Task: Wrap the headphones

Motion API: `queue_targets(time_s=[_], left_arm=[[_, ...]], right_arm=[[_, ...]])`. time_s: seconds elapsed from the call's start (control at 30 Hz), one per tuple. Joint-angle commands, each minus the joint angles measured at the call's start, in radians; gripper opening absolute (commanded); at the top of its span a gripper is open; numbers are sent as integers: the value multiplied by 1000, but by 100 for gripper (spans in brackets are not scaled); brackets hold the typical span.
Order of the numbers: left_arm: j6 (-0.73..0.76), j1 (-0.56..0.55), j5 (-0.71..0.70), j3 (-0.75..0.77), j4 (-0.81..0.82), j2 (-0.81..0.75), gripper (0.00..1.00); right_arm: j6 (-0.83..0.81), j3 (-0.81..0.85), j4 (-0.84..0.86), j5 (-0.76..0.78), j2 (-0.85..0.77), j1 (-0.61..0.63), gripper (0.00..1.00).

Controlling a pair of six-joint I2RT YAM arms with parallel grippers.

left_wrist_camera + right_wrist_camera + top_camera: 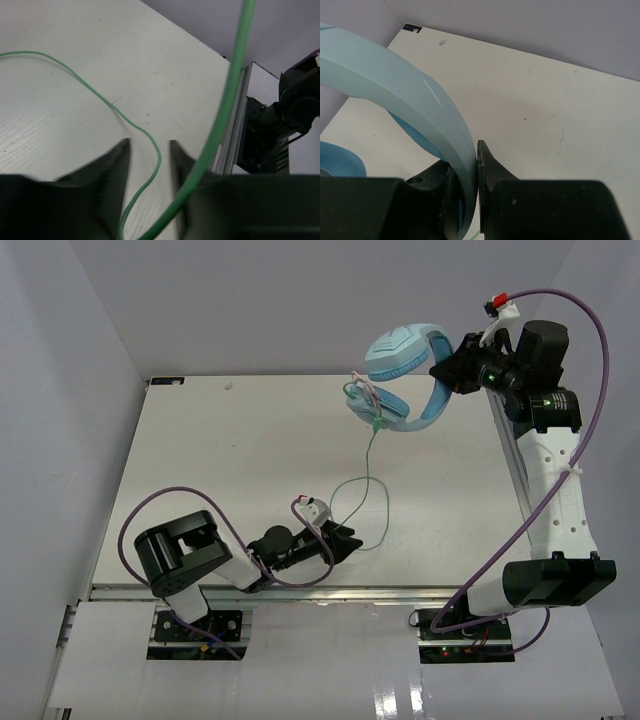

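Note:
The light blue headphones (405,370) hang in the air over the table's far right. My right gripper (455,372) is shut on the headband (395,80), whose band is pinched between the jaws of the right gripper (470,167). The thin green cable (365,490) drops from the ear cups and loops on the table. My left gripper (345,540) lies low near the front edge, open. In the left wrist view the cable (95,92) runs on the table between the left gripper's (149,160) spread fingers (117,160). A second strand (232,80) crosses close to the camera. The plug is hidden.
The white table (230,460) is walled by pale panels at the back and sides. A metal rail (300,592) runs along its front edge. The right arm's base (280,125) stands past the table's front rail. Purple arm cables (590,350) arc beside both arms.

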Motion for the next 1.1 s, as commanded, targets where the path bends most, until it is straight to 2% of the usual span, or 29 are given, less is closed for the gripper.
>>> queue_targets(time_s=[0.0, 0.07, 0.1, 0.23, 0.4, 0.53, 0.67, 0.8, 0.87, 1.07], left_arm=[[-27, -4, 42, 20, 188, 5, 23], [-21, -4, 41, 7, 169, -18, 3], [-12, -4, 39, 0, 156, -31, 0], [49, 0, 3, -63, -4, -191, 0], [197, 38, -3, -44, -430, -433, 0], [287, 107, 72, 25, -696, -613, 0], [355, 243, 181, 116, -997, -702, 0], [416, 320, 238, 243, -1192, -691, 0], [443, 342, 249, 318, -1277, -664, 0], [495, 374, 264, 629, -1585, -574, 0]], right_arm=[[56, -2, 79, -38, -48, -5, 8], [50, -5, 77, -38, -49, -6, 8], [50, -7, 77, -41, -50, -10, 8], [30, -28, 76, -108, -61, -19, 8], [-54, -102, 75, -338, -96, -19, 8], [-215, -173, 47, -508, -154, -19, 8], [-464, -189, -114, -578, -216, -15, 8], [-672, -184, -271, -562, -259, 10, 8], [-752, -208, -321, -499, -297, 38, 8], [-884, -409, -300, -239, -438, 173, 8]])
